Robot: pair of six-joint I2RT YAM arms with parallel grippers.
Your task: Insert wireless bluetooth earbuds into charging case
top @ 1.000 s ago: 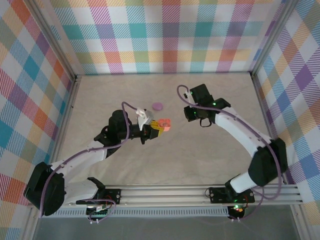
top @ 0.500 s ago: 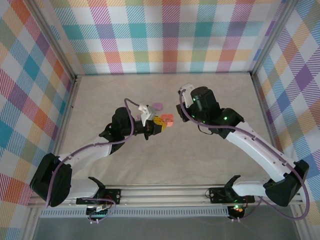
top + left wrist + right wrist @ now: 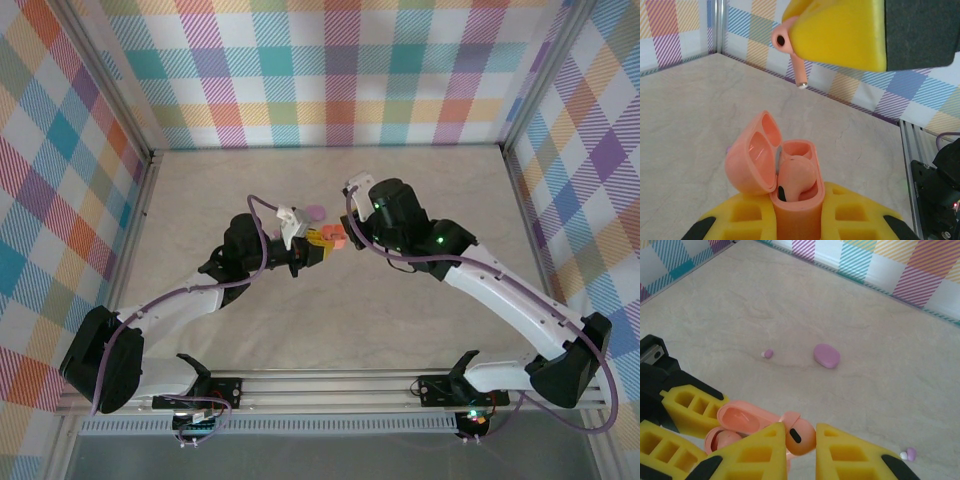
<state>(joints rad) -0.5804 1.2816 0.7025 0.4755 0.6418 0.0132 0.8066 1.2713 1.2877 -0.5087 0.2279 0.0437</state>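
Beige marbled table is running from the aluminium rail at the arm bases out to pastel plaid walls, which are closing in three sides.

Left gripper: yellow fingers are clamping the base of the orange-pink case and holding it upright. The lid is hanging open, tipped to the left in the left wrist view. A seated earbud is resting in the case's nearer well; the farther well is standing empty.

Right gripper: fingers are pinching narrowly on the held earbud, orange-pink like the case. In the left wrist view this earbud is hanging above the case with its stem pointing down, clearly apart from the rim. In the right wrist view it is sitting just beside the open lid.

On the table beyond the case, a purple earbud is lying alone. Just beside it, a little farther along, the closed purple case is lying flat. A second purple earbud is lying on the far side of the right gripper from the orange-pink case, near the fingers.

Arms, bases outward: the left arm is reaching forward low and bending inward toward the orange-pink case. The right arm is arching in from the right side, its wrist tilting down over the case, so both grippers are meeting at it near mid-table.
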